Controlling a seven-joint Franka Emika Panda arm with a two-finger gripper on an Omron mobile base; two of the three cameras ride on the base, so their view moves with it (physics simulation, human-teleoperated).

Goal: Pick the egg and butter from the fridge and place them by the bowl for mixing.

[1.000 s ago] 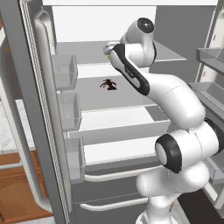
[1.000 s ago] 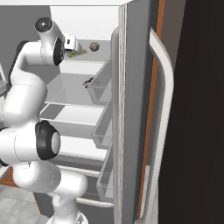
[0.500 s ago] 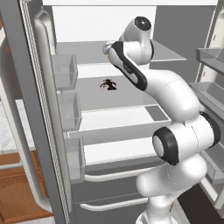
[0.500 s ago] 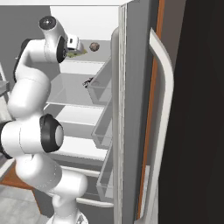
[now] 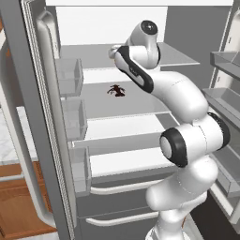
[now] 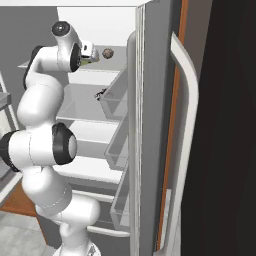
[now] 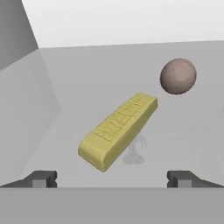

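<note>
The fridge (image 5: pixel 42 117) stands open, both doors swung wide, white shelves and clear door bins (image 5: pixel 70 77) on show. The arm (image 5: pixel 187 140) reaches up to the top shelf (image 5: pixel 93 51), where the butter (image 7: pixel 118 130) and the egg (image 7: pixel 177 76) sit. In the hand view the butter lies slantwise just ahead of the gripper (image 7: pixel 111 178), its near end low and left, its far end pointing toward the egg, which rests a little beyond and to the right, apart from it. The fingers (image 7: pixel 41 178) are spread wide and hold nothing.

The butter looks like the nearer target. To take it well, I judge the wrist should roll so the fingers close across its narrow width, not along its length, then advance until the stick is between them.

The egg is round and near; a nudge of the butter could set it rolling. On the shelf below lies a dark spiky item (image 5: pixel 115 90), well clear of the reach.
</note>
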